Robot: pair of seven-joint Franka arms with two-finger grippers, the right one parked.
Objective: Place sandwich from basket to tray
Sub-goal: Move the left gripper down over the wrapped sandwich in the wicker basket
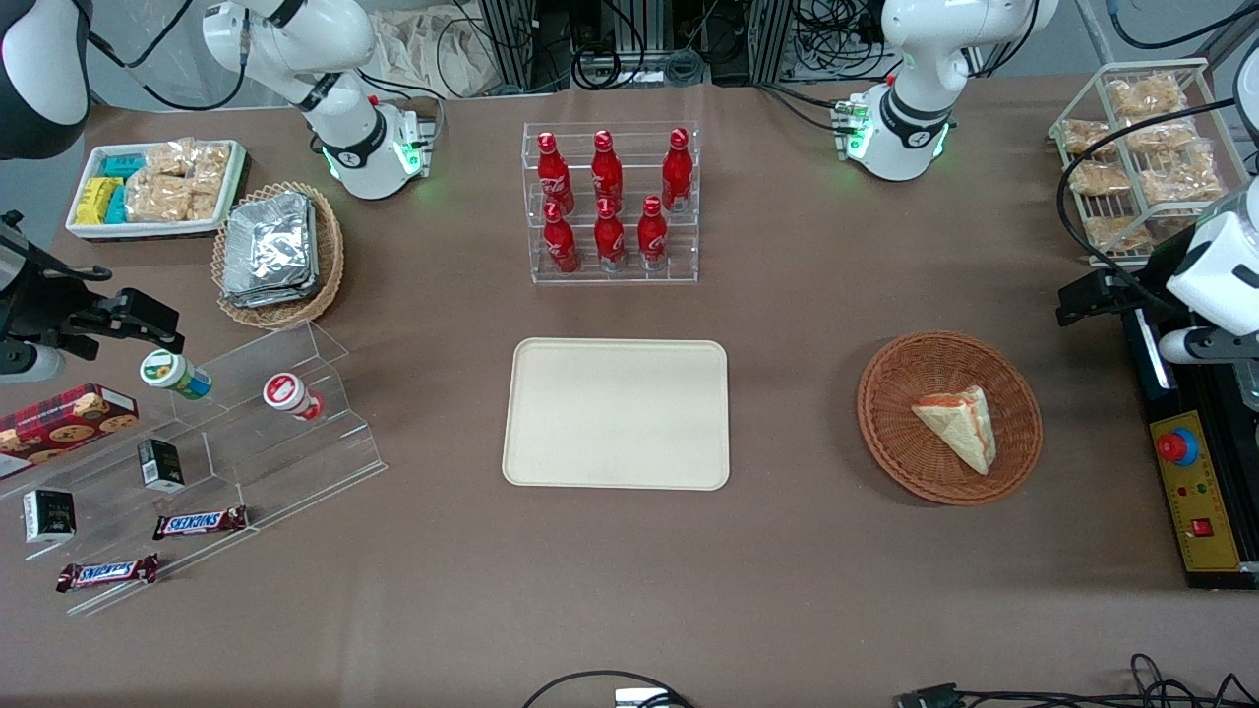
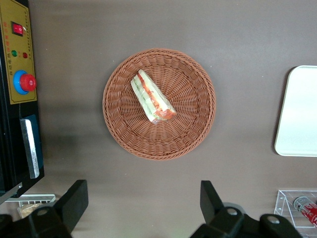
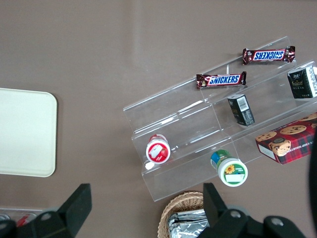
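The sandwich (image 1: 959, 425) is a pale triangular wedge with an orange-red and green filling stripe. It lies in the round reddish-brown wicker basket (image 1: 885, 433) toward the working arm's end of the table. The cream-beige tray (image 1: 617, 413) lies flat at the table's middle with nothing on it. My left gripper (image 1: 1074, 300) hangs raised above the basket. In the left wrist view the gripper (image 2: 142, 198) is open and holds nothing, well above the sandwich (image 2: 151, 96), the basket (image 2: 188, 124) and an edge of the tray (image 2: 299, 111).
A clear rack of red bottles (image 1: 612, 202) stands farther from the front camera than the tray. A black and yellow control box with a red button (image 1: 1195, 492) lies beside the basket. A wire rack of bagged snacks (image 1: 1141, 157) stands near the working arm's base. Acrylic steps with snacks (image 1: 197, 442) stand at the parked arm's end.
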